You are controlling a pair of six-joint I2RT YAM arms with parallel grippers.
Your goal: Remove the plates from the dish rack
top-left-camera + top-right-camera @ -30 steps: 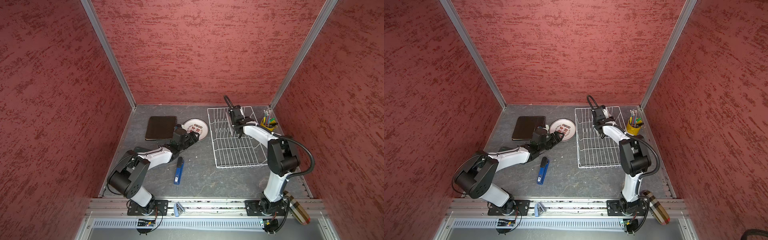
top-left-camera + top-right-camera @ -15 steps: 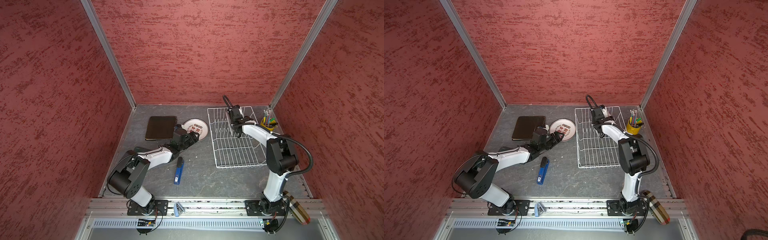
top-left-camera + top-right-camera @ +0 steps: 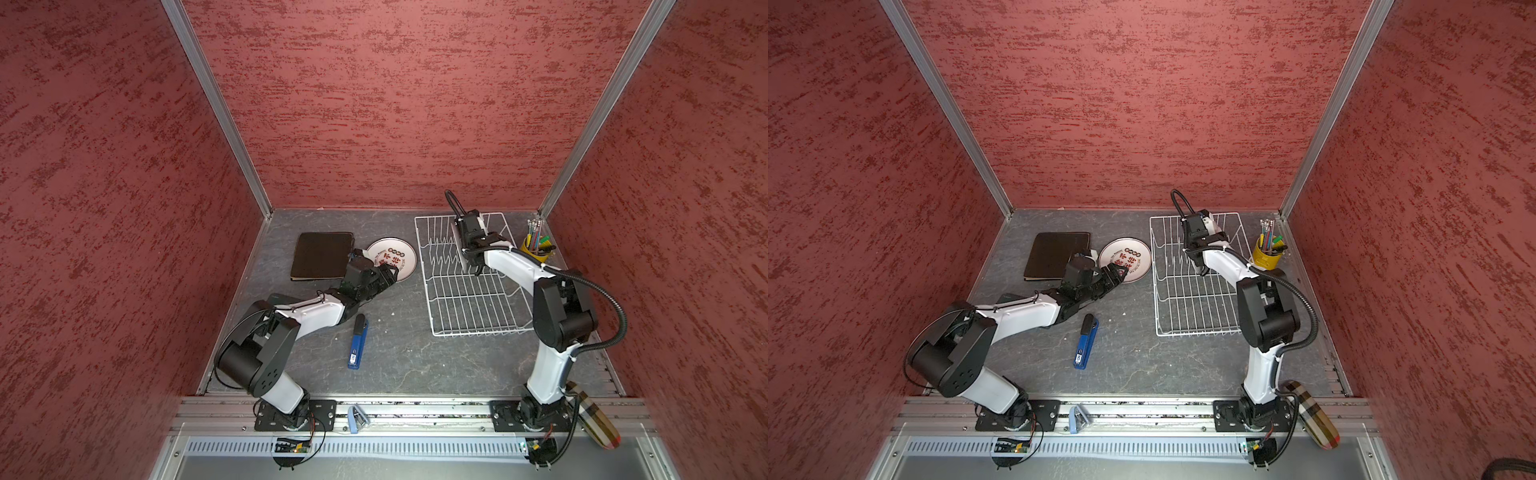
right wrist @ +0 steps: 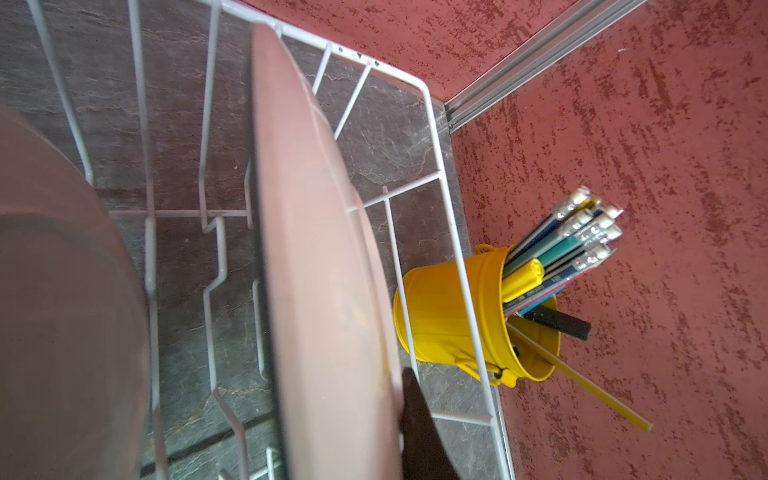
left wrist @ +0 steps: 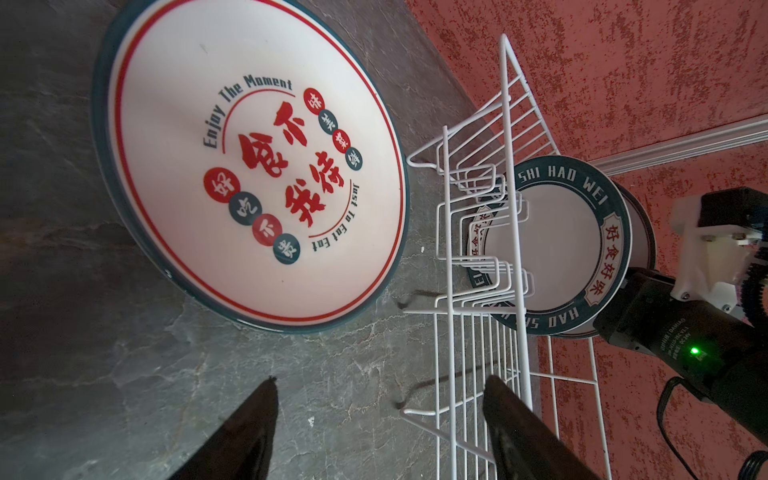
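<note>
The white wire dish rack (image 3: 482, 332) (image 3: 1196, 332) stands at the right. Two round white plates stand upright at its far end. The one with a dark lettered rim (image 5: 557, 245) is in front, and the second (image 5: 646, 232) (image 4: 316, 249) stands behind it. My right gripper (image 3: 467, 249) (image 3: 1196, 253) is shut on the top rim of that second plate; one dark finger (image 4: 419, 424) presses its back. A third round plate (image 3: 392, 259) (image 5: 249, 166) lies flat on the table beside a dark brown square plate (image 3: 322, 255). My left gripper (image 3: 390, 272) (image 5: 380, 380) hovers open at the flat plate's near edge, holding nothing.
A yellow cup of pencils (image 3: 536, 249) (image 4: 449, 316) stands right of the rack against the wall. A blue stapler (image 3: 357, 340) lies mid-table near my left forearm. A dark slab (image 3: 276, 297) sits under the left arm. Red walls close in on three sides.
My right gripper's jaws have closed onto the standing plate's rim, with the arm barely shifting. The left arm and the flat plates have stayed put.
</note>
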